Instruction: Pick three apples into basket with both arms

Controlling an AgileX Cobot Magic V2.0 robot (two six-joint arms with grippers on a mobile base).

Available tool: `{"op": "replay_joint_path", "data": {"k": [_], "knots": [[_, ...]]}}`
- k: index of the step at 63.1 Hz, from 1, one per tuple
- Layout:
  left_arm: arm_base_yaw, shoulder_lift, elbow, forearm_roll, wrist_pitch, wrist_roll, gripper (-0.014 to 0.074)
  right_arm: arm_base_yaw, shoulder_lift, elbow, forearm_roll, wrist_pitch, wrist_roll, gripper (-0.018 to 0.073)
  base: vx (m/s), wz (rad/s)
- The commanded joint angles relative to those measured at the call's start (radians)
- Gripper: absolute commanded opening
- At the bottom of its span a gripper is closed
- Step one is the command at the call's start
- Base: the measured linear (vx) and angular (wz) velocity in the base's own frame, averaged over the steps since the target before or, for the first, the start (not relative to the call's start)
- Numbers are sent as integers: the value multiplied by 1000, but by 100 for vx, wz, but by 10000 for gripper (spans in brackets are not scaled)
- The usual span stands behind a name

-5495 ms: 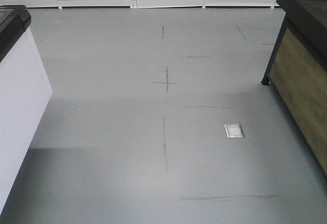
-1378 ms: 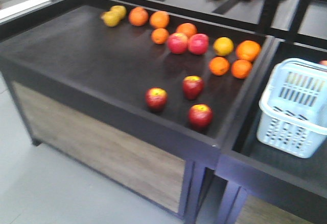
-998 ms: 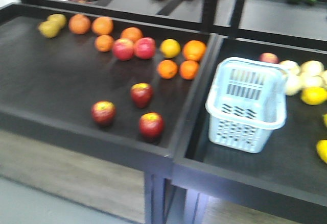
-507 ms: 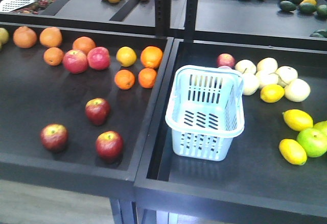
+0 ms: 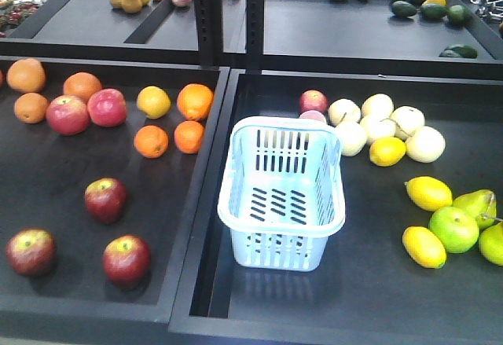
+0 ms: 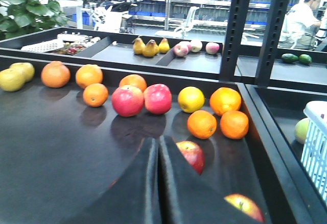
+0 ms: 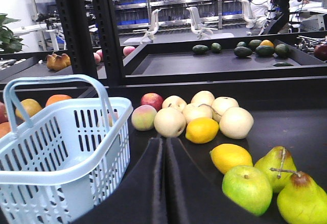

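Three dark red apples lie in the left black bin: one (image 5: 105, 200) at the back, one (image 5: 31, 251) front left, one (image 5: 126, 259) front right. The pale blue basket (image 5: 275, 252) stands empty in the right bin, just past the divider. Neither gripper shows in the front view. In the left wrist view my left gripper (image 6: 157, 140) is shut on nothing above the bin floor, with one apple (image 6: 192, 155) just right of its tips and another (image 6: 246, 206) nearer. My right gripper (image 7: 164, 140) is shut and empty, with the basket (image 7: 51, 142) to its left.
Oranges (image 5: 189, 136) and two pink-red apples (image 5: 87, 110) sit behind the dark apples. Pale pears (image 5: 377, 122), lemons (image 5: 428, 192) and a green apple (image 5: 453, 229) fill the right bin. A raised divider (image 5: 203, 203) splits the bins; black posts (image 5: 251, 15) carry an upper shelf.
The front view has swung from bare shop floor onto the fruit stand and kept panning right. The apples now sit at the left and the basket in the middle.
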Motion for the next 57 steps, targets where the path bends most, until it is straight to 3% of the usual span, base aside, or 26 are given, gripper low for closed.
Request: {"op": "replay_joint_path", "data": {"k": [1,57], "knots": [[1,-16,9,-2,-76,-2,-6,-7,-13,14,-10,-77,-1,-4,11,-11],[1,-16,9,-2,-76,-2,-6,-7,-13,14,-10,-78,-1,-4,9,-7]]}}
